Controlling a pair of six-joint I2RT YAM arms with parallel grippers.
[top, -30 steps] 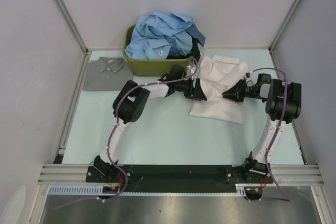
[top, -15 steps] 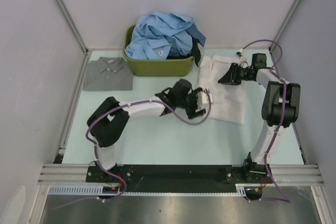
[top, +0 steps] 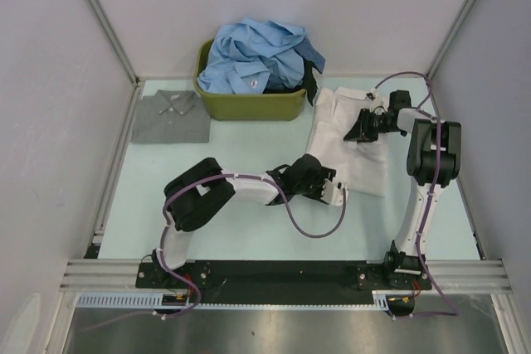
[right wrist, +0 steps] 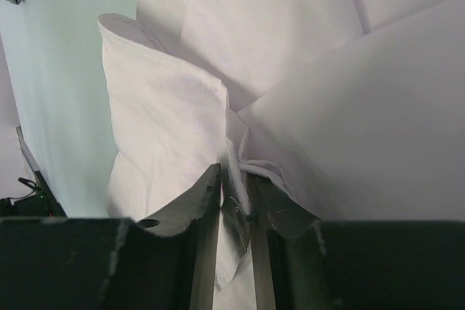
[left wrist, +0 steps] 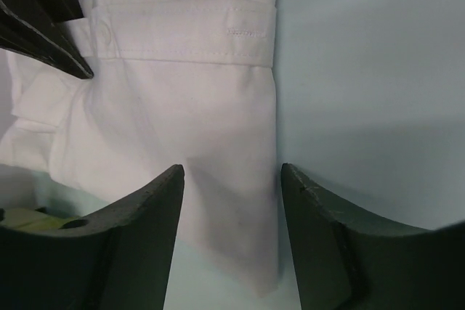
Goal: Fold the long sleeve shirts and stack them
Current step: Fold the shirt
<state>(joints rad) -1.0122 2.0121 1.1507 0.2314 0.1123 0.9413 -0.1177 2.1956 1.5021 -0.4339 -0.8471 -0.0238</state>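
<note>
one grey shirt (top: 170, 116) lies folded on the counter (top: 241, 143), the white shirt (top: 365, 167) at right is half folded, right claw (top: 352, 131) pinching its fold and left claw (top: 336, 193) spread over its near edge, and blue shirts (top: 257, 55) wait in the tub (top: 249, 106).

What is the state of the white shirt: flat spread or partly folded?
Partly folded: the white shirt lies doubled over itself, and the right gripper pinches a raised fold.

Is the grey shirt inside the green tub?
No. The grey shirt lies flat on the table, to the left of the tub.
</note>
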